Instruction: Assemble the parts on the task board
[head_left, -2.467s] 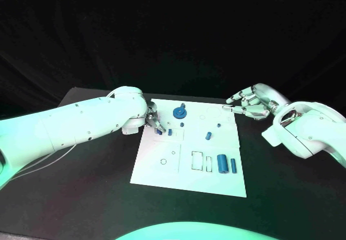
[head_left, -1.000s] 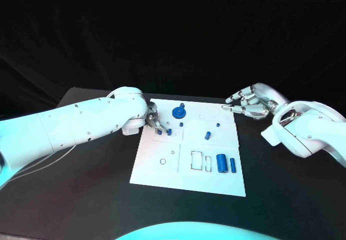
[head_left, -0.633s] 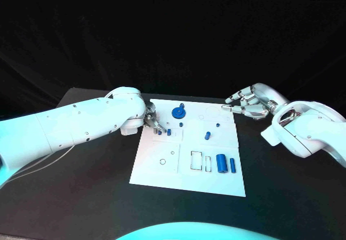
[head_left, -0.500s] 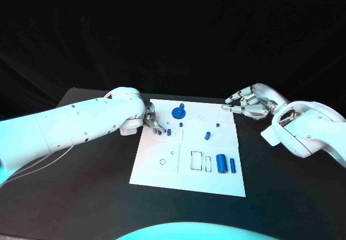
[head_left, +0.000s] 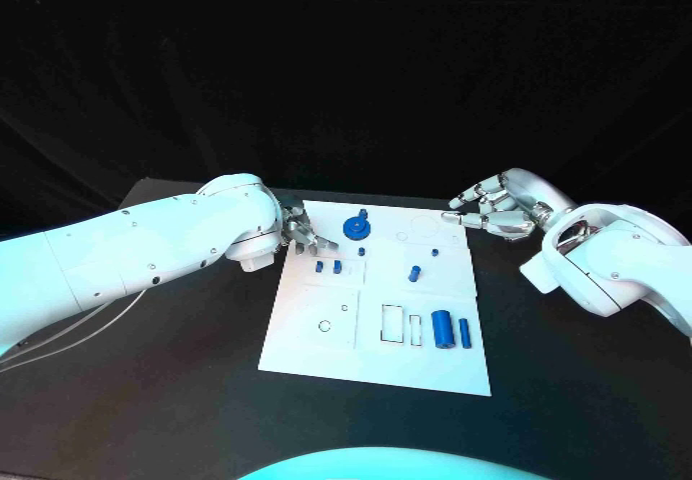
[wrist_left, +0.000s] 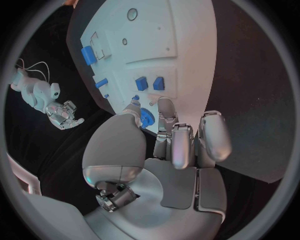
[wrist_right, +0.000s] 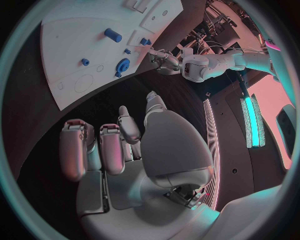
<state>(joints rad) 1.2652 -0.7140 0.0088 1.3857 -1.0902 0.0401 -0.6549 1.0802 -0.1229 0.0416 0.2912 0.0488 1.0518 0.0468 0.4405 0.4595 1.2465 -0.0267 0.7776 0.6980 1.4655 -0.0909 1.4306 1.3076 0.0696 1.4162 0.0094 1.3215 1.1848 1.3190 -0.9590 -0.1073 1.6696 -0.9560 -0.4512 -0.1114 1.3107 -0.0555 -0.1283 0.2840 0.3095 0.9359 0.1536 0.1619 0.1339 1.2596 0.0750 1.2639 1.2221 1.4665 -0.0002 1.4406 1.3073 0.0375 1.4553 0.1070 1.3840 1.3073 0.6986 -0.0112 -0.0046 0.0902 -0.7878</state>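
My left hand (head_left: 296, 232) has lifted off the two small blue pegs (head_left: 327, 267) near the left edge of the task board (head_left: 378, 345) and drawn back toward the board's far left corner. It holds nothing, fingers apart, close beside the blue gear (head_left: 356, 229). Both pegs, earlier partly covered by its fingers, now stand fully exposed.
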